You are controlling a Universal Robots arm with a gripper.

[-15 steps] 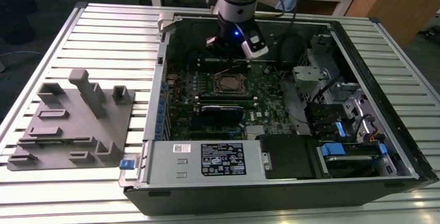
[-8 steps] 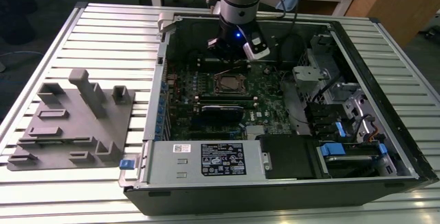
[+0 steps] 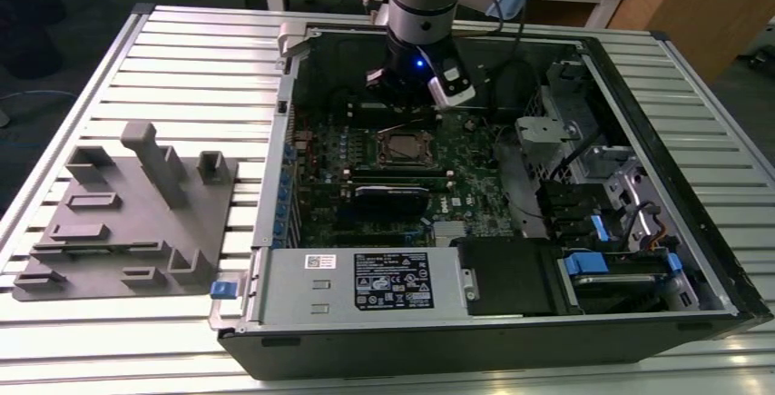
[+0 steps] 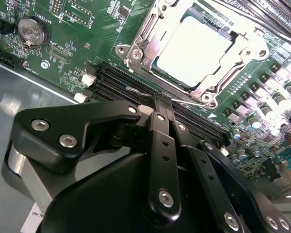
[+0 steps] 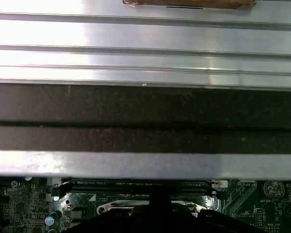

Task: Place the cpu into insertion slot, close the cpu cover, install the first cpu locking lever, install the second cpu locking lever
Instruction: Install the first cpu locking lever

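End effector [image 4: 161,99] — fingers drawn narrow — hangs over the memory slots [image 4: 106,80], just beside the cpu cover [image 4: 144,36] (lowered onto the cpu [image 4: 194,48]); coin battery [image 4: 31,30] lies well apart.

Black memory slots [image 5: 136,184] lie on the green circuit board [image 5: 19,208] at twelve o'clock from the gripper [image 5: 158,203], black case wall [image 5: 145,121] beyond.

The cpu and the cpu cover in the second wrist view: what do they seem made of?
The cpu: probably a metal top, matte pale grey, with a soft even sheen. The cpu cover: likely stamped sheet metal, bright finish, with sharp glints and bent edges.
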